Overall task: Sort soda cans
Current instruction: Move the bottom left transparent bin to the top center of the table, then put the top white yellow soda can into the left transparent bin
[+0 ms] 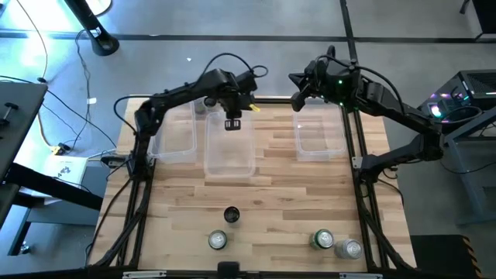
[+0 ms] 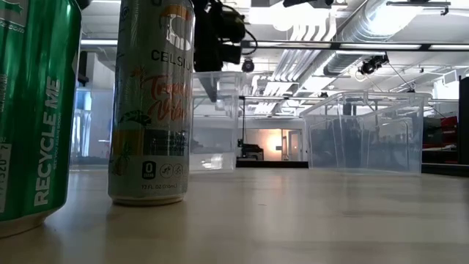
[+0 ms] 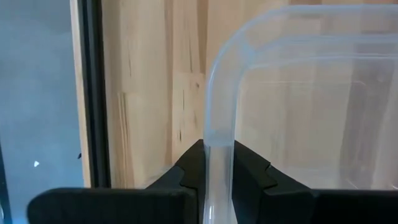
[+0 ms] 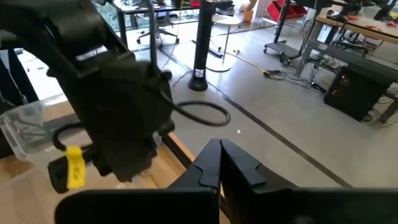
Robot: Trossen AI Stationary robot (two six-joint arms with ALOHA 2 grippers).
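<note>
In the high view, four soda cans stand near the table's near edge: a black one (image 1: 231,215), a silver one (image 1: 218,240), a green one (image 1: 322,239) and another silver one (image 1: 350,249). The low view shows a green can (image 2: 29,110) and a pale printed can (image 2: 150,103) close up. My left gripper (image 1: 232,122) is above the far end of the middle clear bin (image 1: 230,151), shut on it. My right gripper (image 1: 298,99) hovers shut over the table's far edge, above the right bin (image 1: 319,138), touching nothing. My left gripper (image 3: 217,149) pinches the middle bin's wall at its rim (image 3: 217,121), close to a rounded corner at the bin's far end. One finger (image 3: 249,171) is inside the bin and one (image 3: 191,168) outside. The fingers come from above, pointing down.
A third clear bin (image 1: 174,133) sits left of the middle one, with a small grey object (image 1: 200,106) at the far edge between them. Black frame rails (image 1: 139,194) run along the table's left and right sides. Bare wood lies between the bins and the cans.
</note>
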